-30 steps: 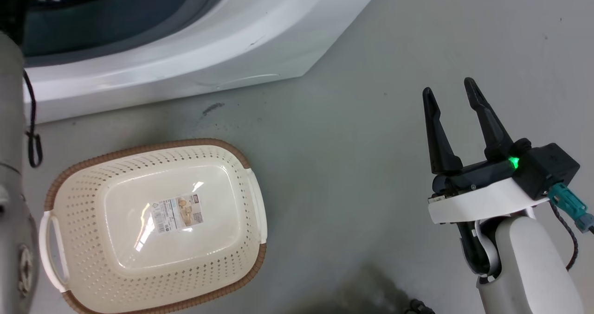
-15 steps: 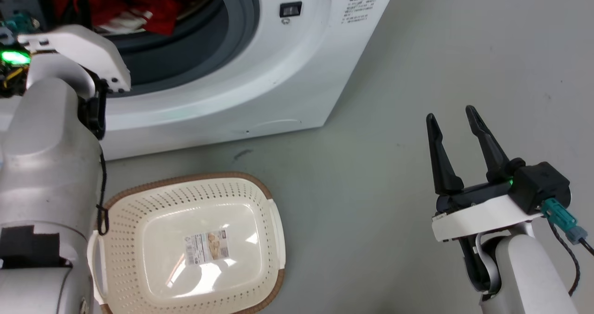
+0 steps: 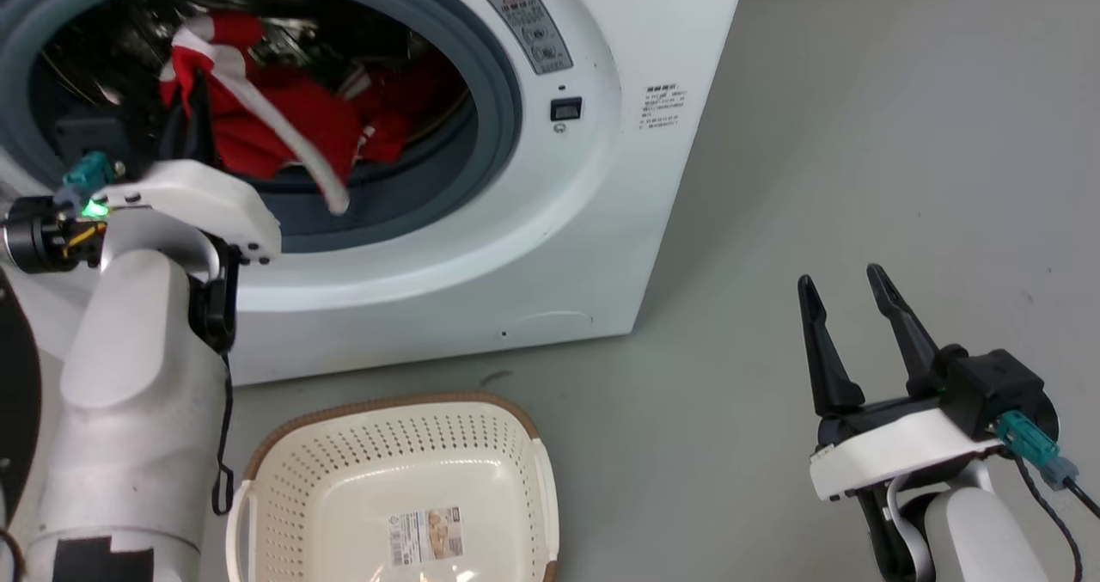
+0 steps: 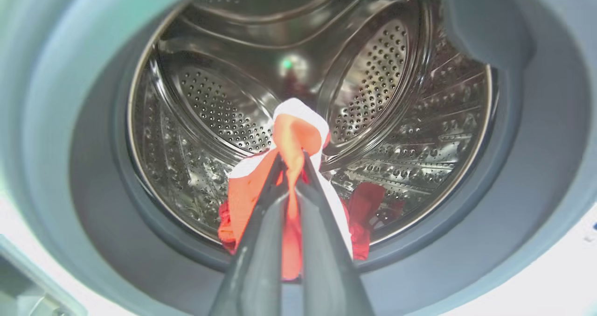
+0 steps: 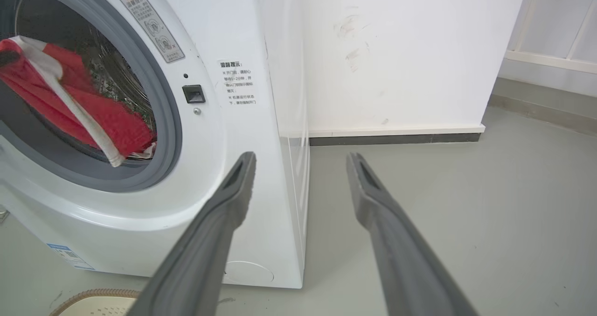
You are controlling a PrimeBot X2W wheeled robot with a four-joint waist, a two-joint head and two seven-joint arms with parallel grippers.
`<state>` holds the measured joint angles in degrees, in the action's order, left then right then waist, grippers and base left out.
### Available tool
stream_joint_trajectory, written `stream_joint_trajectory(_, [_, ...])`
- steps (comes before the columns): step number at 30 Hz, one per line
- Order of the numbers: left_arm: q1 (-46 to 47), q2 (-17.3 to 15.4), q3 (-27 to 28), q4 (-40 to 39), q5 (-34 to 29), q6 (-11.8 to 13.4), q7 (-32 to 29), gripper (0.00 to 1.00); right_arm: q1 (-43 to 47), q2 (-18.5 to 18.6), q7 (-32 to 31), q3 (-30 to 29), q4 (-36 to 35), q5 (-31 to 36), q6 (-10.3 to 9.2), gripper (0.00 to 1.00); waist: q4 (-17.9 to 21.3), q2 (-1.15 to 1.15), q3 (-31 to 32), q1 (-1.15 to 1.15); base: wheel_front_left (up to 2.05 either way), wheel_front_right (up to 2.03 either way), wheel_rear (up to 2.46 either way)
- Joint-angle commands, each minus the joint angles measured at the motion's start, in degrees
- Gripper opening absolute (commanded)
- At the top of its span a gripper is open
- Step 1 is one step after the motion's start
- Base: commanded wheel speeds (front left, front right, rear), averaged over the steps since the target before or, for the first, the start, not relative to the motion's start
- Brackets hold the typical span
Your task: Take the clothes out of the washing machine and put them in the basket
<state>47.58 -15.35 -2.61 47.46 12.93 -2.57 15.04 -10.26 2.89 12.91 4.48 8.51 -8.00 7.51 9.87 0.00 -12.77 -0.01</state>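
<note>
Red clothes (image 3: 275, 126) (white trim), white washing machine (image 3: 601, 221), cream basket (image 3: 296, 496)

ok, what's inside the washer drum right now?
Red clothes with white trim, one piece pinched and held up by the left gripper, more lying low against the steel drum. Whatever lies under the pile is covered, so the garment count is unclear.

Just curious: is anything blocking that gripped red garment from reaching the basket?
Nothing visible does. The left gripper holds the red garment at the mouth of the drum; past the grey door ring, the basket stands open on the floor in front.
</note>
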Motion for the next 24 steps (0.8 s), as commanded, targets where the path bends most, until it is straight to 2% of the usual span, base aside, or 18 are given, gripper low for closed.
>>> stream_joint_trajectory(1, [-1.4,0.4,0.1,-1.0,0.0,-0.2,0.2,0.00,0.8,0.0,-0.3,-0.1,-0.3,0.3,-0.03,1.00,-0.9,0.00,2.2,0.01,0.00,0.00,0.00])
stream_joint_trajectory(9, [-10.2,2.8,1.5,-12.5,0.4,-0.3,0.2,0.00,3.9,0.0,-1.7,-1.2,-2.0,0.4,-0.04,1.00,-2.7,0.00,6.2,0.01,0.00,0.00,0.00])
stream_joint_trajectory(15, [-16.6,4.6,1.3,-22.2,0.8,1.3,-0.1,0.00,5.7,0.0,-3.1,-1.6,-3.6,0.6,-0.03,1.00,-4.2,0.00,8.4,0.01,0.00,0.00,0.00])
stream_joint_trajectory(18, [-19.6,5.0,0.5,-28.4,0.5,1.8,-1.3,0.00,6.3,0.0,-3.7,-1.7,-4.3,0.6,-0.04,1.00,-4.7,0.00,9.1,0.01,0.00,0.00,0.00])
stream_joint_trajectory(24, [-28.2,5.7,0.1,-45.9,0.0,4.6,-4.9,0.00,7.6,0.0,-4.5,-1.8,-5.9,0.8,-0.04,1.00,-5.2,0.00,10.1,0.01,0.00,0.00,0.00])
